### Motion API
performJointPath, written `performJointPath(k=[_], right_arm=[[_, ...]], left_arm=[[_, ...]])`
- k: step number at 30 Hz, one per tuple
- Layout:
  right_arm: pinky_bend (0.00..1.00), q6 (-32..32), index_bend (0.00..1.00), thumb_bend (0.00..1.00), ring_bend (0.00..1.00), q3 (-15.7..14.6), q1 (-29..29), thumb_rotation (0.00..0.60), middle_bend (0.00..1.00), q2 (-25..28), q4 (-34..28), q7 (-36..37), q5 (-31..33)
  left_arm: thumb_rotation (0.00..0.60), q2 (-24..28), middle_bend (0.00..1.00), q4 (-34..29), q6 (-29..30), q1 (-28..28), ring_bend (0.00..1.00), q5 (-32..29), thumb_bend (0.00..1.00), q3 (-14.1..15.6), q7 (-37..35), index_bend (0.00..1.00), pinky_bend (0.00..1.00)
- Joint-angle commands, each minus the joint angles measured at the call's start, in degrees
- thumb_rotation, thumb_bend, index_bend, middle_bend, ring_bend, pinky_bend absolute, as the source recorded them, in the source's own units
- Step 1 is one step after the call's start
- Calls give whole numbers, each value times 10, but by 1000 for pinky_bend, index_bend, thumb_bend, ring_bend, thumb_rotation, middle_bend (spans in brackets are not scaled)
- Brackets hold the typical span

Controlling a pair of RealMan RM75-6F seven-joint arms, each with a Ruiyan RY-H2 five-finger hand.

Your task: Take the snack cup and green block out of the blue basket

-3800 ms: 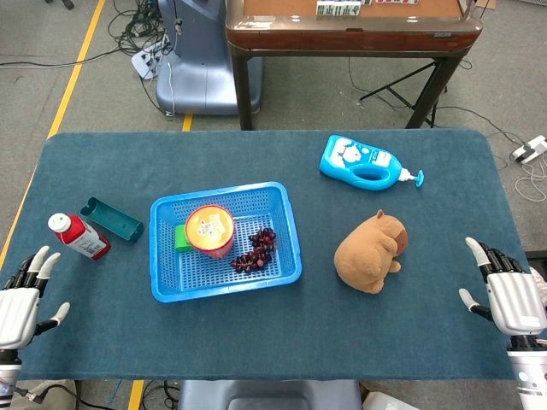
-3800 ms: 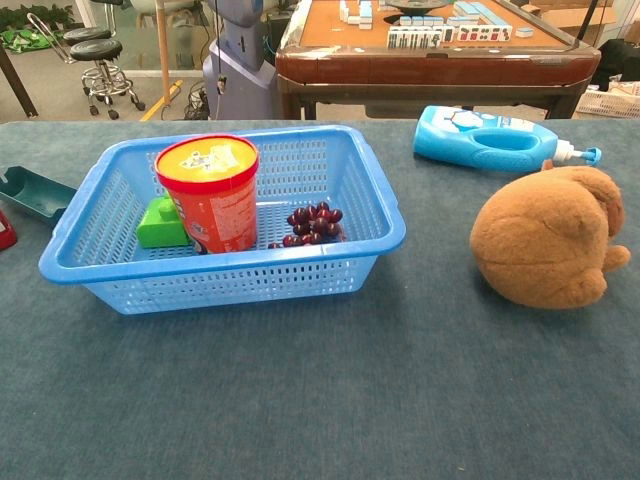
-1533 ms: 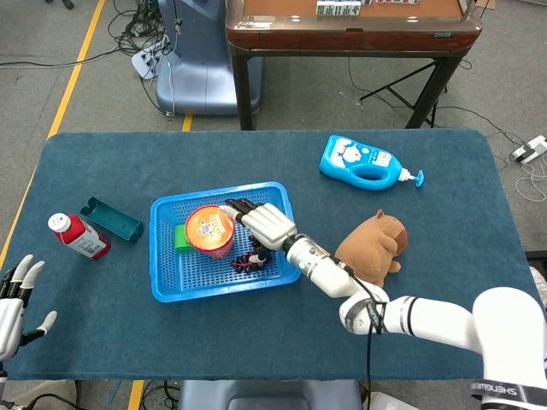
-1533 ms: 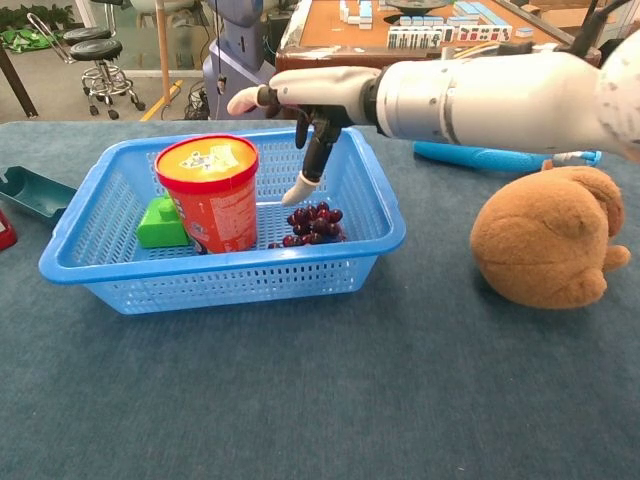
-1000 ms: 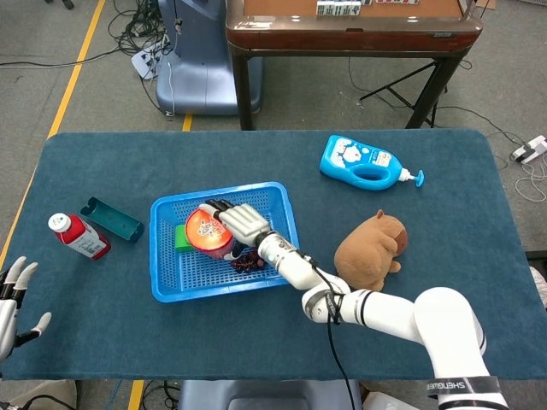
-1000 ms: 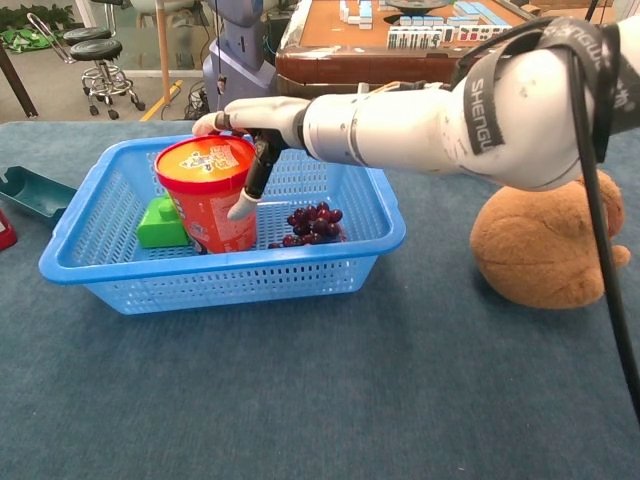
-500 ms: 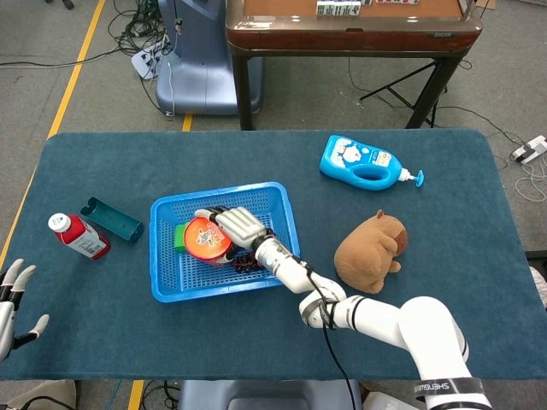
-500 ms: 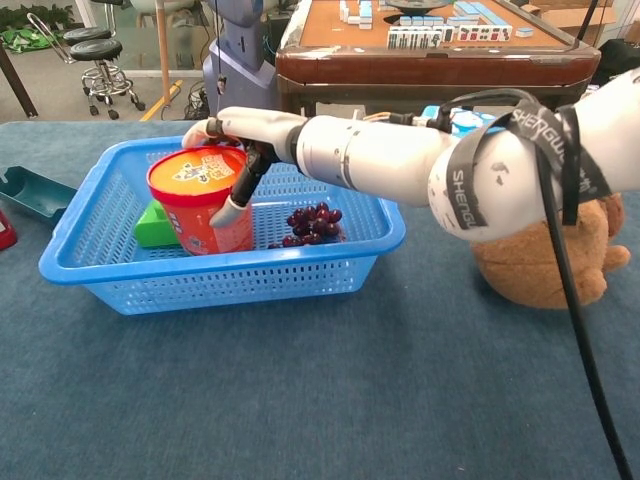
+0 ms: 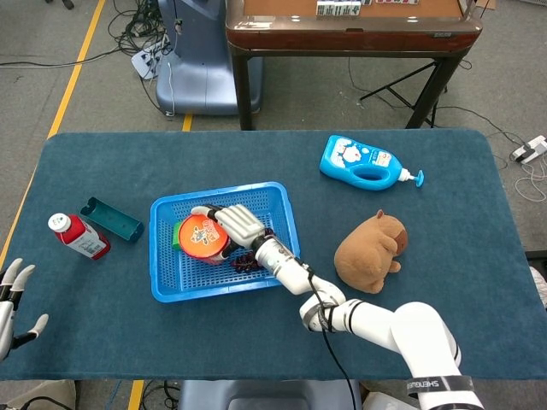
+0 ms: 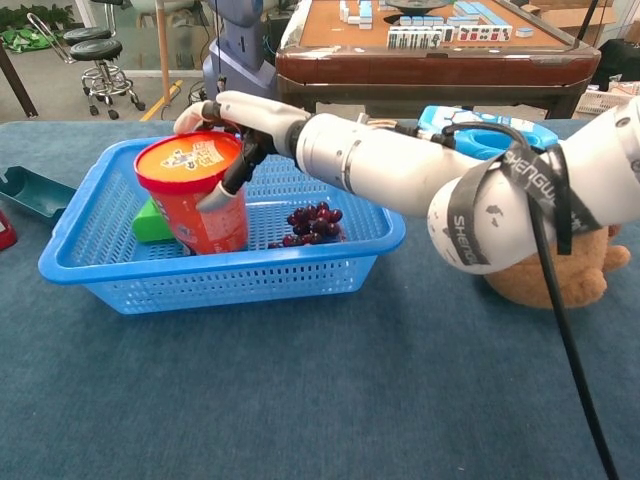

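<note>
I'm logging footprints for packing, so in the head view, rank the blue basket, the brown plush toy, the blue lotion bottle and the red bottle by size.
1. blue basket
2. blue lotion bottle and brown plush toy: too alike to rank
3. red bottle, smallest

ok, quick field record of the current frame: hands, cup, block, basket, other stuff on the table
right hand: grips the snack cup at its rim and side
left hand: open, at the table's near left edge, holding nothing
snack cup: tilted, inside the basket
green block: in the basket, partly hidden behind the cup
blue basket: on the table, also holds grapes
elsewhere: red bottle, teal lid, blue bottle, plush toy
</note>
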Motion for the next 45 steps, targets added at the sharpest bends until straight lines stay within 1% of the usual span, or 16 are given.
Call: performJointPath(k=[1, 5, 9, 13, 16, 20, 24, 28, 32, 40, 42, 45], right_arm=[[495, 15, 479, 287, 333, 5, -7, 600, 349, 30, -36, 8, -9], [495, 33, 479, 288, 333, 14, -22, 600, 349, 83, -100, 4, -13], [495, 53, 479, 287, 333, 27, -45, 600, 349, 151, -177, -11, -7], [495, 71, 479, 287, 333, 37, -76, 600, 349, 225, -250, -42, 10], [495, 83, 479, 285, 333, 39, -102, 600, 349, 274, -287, -64, 27], [496, 95, 479, 282, 333, 39, -133, 600, 349, 319, -308, -83, 55], [495, 99, 479, 282, 333, 31, -158, 600, 350, 340, -295, -89, 83], [495, 81, 479, 281, 333, 16, -173, 600, 350, 337, -255, -75, 103], [495, 61, 479, 271, 333, 3, -180, 600, 350, 314, -200, -50, 113], [495, 22, 479, 265, 333, -16, -181, 600, 348, 253, -87, 7, 105], [495, 12, 479, 265, 333, -22, -182, 600, 345, 240, -66, 22, 98], [495, 4, 478, 265, 331, -31, -183, 600, 310, 225, -43, 39, 83]], left_arm=[[600, 0, 15, 0, 0, -1, 66, 1, 295, 0, 1, 109, 203], [600, 1, 15, -1, -2, -2, 66, 1, 295, -2, 1, 109, 203], [600, 1, 15, -3, -2, -5, 66, 3, 295, -3, 3, 109, 203], [600, 2, 15, -7, -3, -7, 66, 7, 295, -3, 6, 109, 203], [600, 1, 15, -8, -3, -9, 66, 10, 295, -3, 7, 108, 203], [600, 0, 15, -9, -4, -11, 66, 13, 295, -3, 8, 108, 203], [600, -2, 15, -10, -3, -13, 66, 18, 295, -2, 10, 109, 203], [600, -3, 15, -12, -3, -14, 66, 21, 295, -2, 12, 108, 203], [600, -3, 15, -15, -3, -15, 66, 22, 295, -1, 16, 108, 203], [600, -1, 15, -22, 0, -13, 66, 20, 295, -2, 23, 108, 203], [600, -1, 15, -23, 0, -13, 66, 20, 295, -1, 25, 108, 203], [600, -1, 15, -24, 0, -14, 66, 21, 295, -1, 27, 108, 203]])
